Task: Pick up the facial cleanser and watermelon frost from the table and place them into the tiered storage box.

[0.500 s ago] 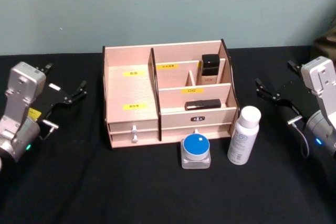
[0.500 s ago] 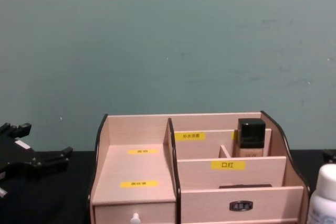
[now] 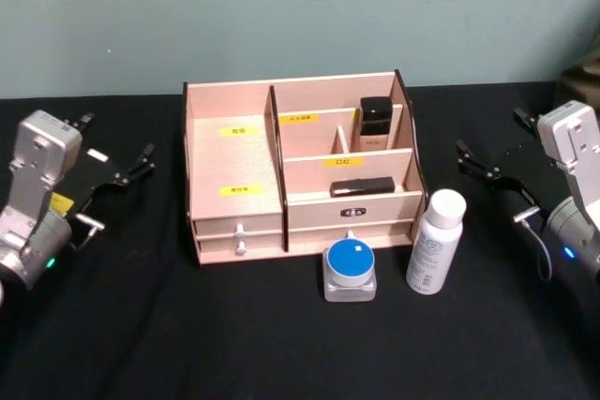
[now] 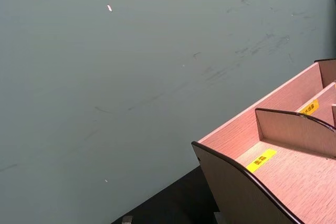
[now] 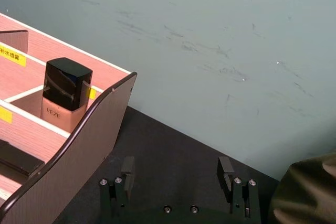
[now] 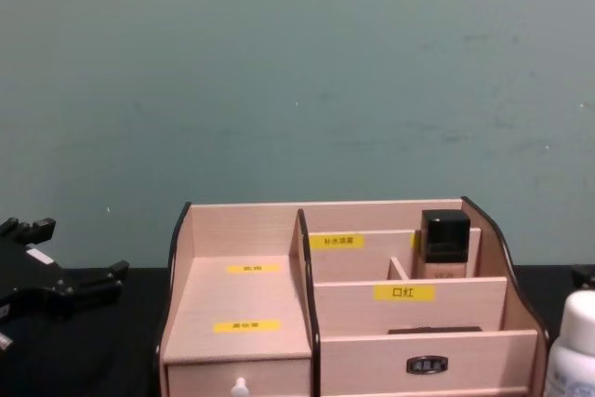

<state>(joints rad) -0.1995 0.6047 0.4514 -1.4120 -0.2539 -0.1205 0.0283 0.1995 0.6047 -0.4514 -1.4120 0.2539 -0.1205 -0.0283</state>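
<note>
The tiered storage box [image 3: 234, 161], light wood with yellow labels and small front drawers, stands mid-table and also shows in the chest view [image 6: 242, 332]. In front of it on the right stands the facial cleanser [image 3: 436, 242], a white bottle with a white cap. The watermelon frost [image 3: 350, 269], a square grey jar with a blue lid, sits just left of the bottle. My left gripper [image 3: 117, 141] rests open at the far left, away from both. At the far right my right gripper [image 3: 492, 138] is open and holds nothing; its fingers [image 5: 127, 170] stand wide apart.
A black-capped bottle [image 3: 375, 122] stands in a rear compartment of the box and a flat black item [image 3: 362, 186] lies in the tier below. A teal wall [image 3: 300, 7] runs behind the black table [image 3: 187, 344]. Something dark and olive [image 5: 307, 192] sits at the far right.
</note>
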